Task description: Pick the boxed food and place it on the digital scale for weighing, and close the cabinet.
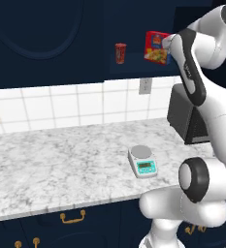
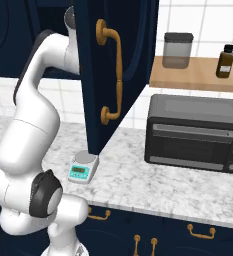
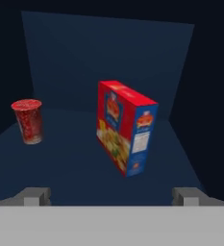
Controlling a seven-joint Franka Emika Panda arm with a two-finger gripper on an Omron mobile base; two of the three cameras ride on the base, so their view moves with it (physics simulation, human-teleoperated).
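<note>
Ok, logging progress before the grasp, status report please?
Pincer open, empty, facing into cabinet. Boxed food upright on shelf, untouched; red cup stands apart beside it. Digital scale bare on counter. Cabinet door open.

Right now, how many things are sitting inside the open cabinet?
2: the boxed food stands mid-shelf, and a red cup stands apart to its left in the hand view. The cabinet's dark corners could hide more.

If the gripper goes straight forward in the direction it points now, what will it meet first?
Most likely the boxed food: it stands on the cabinet shelf straight ahead of the open gripper, roughly midway between the fingertips. The red cup stands off to the side. Depth is hard to judge.
</note>
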